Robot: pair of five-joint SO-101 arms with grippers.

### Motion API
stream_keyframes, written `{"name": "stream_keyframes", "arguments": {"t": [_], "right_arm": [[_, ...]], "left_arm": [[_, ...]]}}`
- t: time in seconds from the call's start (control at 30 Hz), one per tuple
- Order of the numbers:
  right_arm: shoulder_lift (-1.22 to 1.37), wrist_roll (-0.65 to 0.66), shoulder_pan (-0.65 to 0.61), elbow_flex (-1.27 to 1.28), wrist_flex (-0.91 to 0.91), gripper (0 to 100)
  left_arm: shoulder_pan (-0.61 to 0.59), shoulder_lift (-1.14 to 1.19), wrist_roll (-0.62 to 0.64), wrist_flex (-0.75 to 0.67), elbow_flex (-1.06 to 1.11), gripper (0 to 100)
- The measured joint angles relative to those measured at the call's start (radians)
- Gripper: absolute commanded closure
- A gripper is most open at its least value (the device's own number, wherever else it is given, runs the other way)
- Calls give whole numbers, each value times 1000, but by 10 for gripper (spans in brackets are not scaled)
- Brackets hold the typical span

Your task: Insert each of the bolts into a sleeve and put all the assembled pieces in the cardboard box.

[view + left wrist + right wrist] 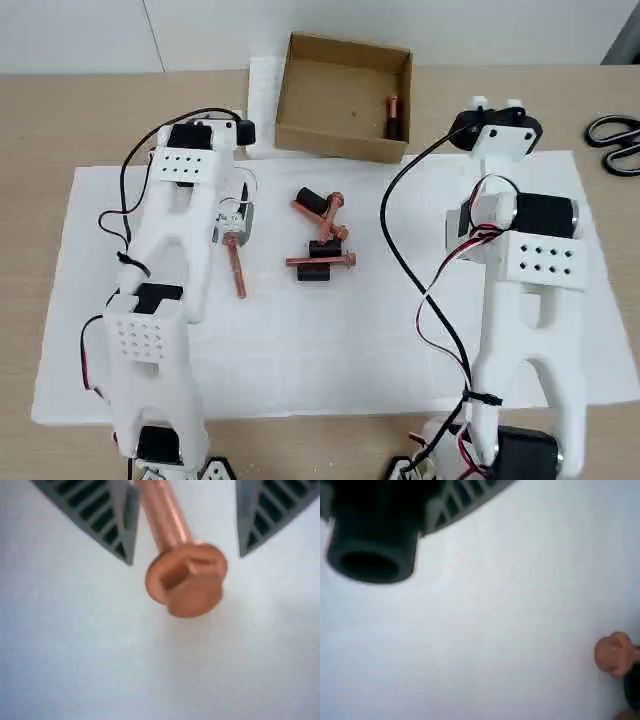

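A copper bolt (185, 580) lies on the white foam sheet (330, 350), head toward the camera in the left wrist view. My left gripper (185, 557) stands open with a finger on each side of the shank, which is close to one finger (117, 525). From above, this bolt (237, 268) pokes out below the left gripper (235, 222). My right gripper (375, 510) is shut on a black sleeve (370, 550), held a little above the sheet with its bore facing the camera. The cardboard box (300, 110) holds one bolt-and-sleeve piece (393, 118).
A small pile of bolts and black sleeves (322, 235) lies mid-sheet between the arms. One bolt head (615, 652) shows in the right wrist view. Scissors (615, 145) rest on the wooden table at the far right. Cables hang along both arms.
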Motion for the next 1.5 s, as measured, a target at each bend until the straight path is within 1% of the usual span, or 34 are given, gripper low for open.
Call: {"name": "stream_keyframes", "arguments": {"t": [0.17, 0.23, 0.4, 0.63, 0.97, 1.03, 1.13, 1.5], "right_arm": [[0, 0, 0, 0, 0, 995], [0, 0, 0, 0, 0, 995], [0, 0, 0, 0, -18, 995], [0, 0, 0, 0, -25, 995], [0, 0, 0, 0, -26, 995], [0, 0, 0, 0, -26, 995], [0, 0, 0, 0, -26, 995], [0, 0, 0, 0, -26, 991]], "left_arm": [[28, 0, 109, 0, 5, 872], [28, 0, 146, -3, 15, 890], [28, 0, 184, 0, 32, 918], [28, -2, 189, -3, 83, 917], [31, -3, 186, -75, 155, 918], [31, -6, 186, -89, 167, 933], [35, -6, 186, -100, 173, 998], [37, -6, 189, -95, 155, 994]]}}
